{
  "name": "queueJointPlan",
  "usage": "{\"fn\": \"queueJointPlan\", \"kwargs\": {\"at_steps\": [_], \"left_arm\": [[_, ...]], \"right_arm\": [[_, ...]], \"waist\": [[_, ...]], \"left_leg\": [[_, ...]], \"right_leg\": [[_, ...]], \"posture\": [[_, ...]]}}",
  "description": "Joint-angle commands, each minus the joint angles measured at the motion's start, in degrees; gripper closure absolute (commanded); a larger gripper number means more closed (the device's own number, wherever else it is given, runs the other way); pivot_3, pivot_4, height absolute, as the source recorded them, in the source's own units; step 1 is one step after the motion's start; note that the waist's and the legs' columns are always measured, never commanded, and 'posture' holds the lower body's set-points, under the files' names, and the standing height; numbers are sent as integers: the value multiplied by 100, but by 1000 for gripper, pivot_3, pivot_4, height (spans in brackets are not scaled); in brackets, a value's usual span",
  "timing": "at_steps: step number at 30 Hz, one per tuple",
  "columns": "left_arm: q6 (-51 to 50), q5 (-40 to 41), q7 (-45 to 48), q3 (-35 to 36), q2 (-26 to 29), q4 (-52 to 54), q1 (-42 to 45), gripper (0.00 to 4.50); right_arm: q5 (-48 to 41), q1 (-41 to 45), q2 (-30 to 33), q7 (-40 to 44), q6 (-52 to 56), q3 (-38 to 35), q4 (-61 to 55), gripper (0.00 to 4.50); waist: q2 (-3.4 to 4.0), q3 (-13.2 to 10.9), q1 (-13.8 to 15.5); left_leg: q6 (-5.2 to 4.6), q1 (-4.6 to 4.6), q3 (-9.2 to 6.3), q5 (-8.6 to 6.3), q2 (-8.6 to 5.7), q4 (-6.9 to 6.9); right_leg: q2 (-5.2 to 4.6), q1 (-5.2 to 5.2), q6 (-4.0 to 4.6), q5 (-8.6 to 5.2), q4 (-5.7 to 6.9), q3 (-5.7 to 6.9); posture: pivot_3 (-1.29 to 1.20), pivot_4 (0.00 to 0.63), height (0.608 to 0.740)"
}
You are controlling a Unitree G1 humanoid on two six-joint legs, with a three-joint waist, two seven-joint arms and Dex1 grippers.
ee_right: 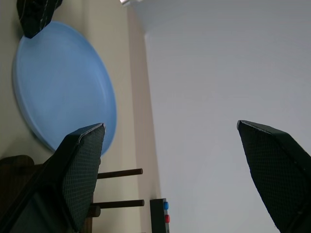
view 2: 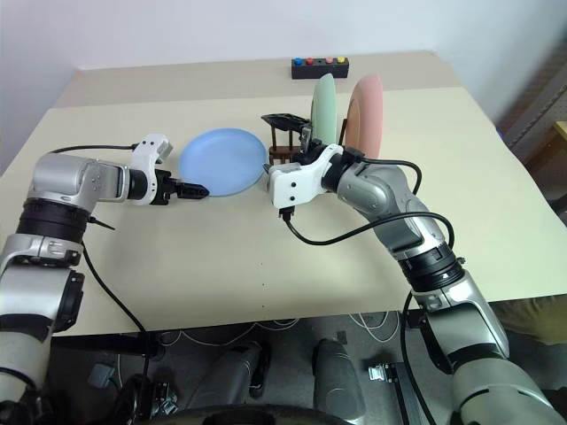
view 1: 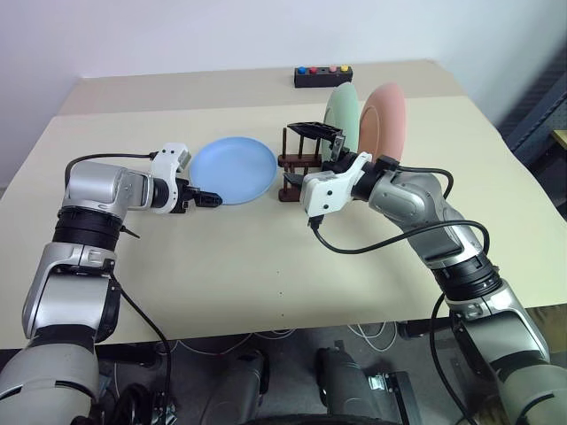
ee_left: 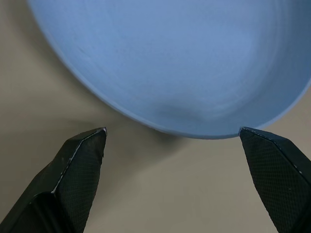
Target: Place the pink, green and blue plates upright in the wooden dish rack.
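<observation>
Nearest the robot, the beige surface (view 1: 266, 283) lies bare between the two arms. Above its left part, the left gripper (view 1: 205, 198) points toward the middle, its jaws spread wide and holding nothing; in the left wrist view the two fingertips (ee_left: 87, 145) stand on either side of the near rim of the blue plate (view 1: 234, 170), just short of it. That plate lies flat on the surface, just left of the wooden dish rack (view 1: 301, 164), with one edge close to the rack's base.

The right gripper (view 1: 321, 135) hovers over the rack's left end, roughly level and aimed toward the left and away. Its jaws are also spread wide and empty; in the right wrist view its fingers (ee_right: 80, 165) frame the blue plate, two dark rack bars and the far wall.

In the rack, the green plate (view 1: 342, 113) stands upright, and the pink plate (view 1: 383, 119) stands upright just to its right, partly hidden low down by the right arm.

Farther back, near the far edge of the surface, sits a small black box (view 1: 324, 77) with coloured buttons on top.
</observation>
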State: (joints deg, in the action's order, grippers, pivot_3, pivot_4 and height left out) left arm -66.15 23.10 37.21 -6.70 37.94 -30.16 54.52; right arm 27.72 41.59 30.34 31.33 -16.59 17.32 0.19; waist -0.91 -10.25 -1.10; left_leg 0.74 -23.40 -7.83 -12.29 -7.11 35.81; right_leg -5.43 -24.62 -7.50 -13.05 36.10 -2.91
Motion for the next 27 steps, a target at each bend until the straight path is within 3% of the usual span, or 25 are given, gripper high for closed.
{"fn": "queueJointPlan", "kwargs": {"at_steps": [1,9,14,17,24,27], "left_arm": [[-256,78,-459,775,-218,3,53,37],[-717,271,-1815,2454,-1099,-168,59,37],[-663,299,-2391,3101,-1435,-385,141,37],[-710,314,-2644,3375,-1510,-517,218,887],[-925,387,-2817,3591,-1552,-600,348,4438],[-1128,438,-2833,3634,-1486,-563,420,4481]], "right_arm": [[-133,59,6,-40,-9,-183,-202,0],[-210,67,15,-22,-3,-185,-171,0],[-232,60,14,-17,12,-180,-177,0],[-242,58,3,-20,27,-182,-178,0],[-228,30,-15,-33,114,-178,-259,0],[-222,21,-32,-45,142,-172,-279,0]], "waist": [[0,0,0],[0,0,0],[-1,1,10],[-2,2,12],[-3,2,24],[-5,5,20]], "left_leg": [[0,0,0,0,0,0],[1,0,-1,1,0,4],[2,1,-1,1,0,6],[2,1,-1,1,0,10],[3,1,0,1,-1,11],[3,1,-1,1,-2,12]], "right_leg": [[0,0,0,0,0,0],[-1,1,0,0,1,0],[-2,3,-1,1,2,1],[-2,5,-1,1,3,2],[-2,5,-1,1,3,2],[-4,7,-1,1,3,3]], "posture": [[0,150,740],[0,150,740],[0,150,740],[0,150,740],[0,150,740],[0,150,740]]}}
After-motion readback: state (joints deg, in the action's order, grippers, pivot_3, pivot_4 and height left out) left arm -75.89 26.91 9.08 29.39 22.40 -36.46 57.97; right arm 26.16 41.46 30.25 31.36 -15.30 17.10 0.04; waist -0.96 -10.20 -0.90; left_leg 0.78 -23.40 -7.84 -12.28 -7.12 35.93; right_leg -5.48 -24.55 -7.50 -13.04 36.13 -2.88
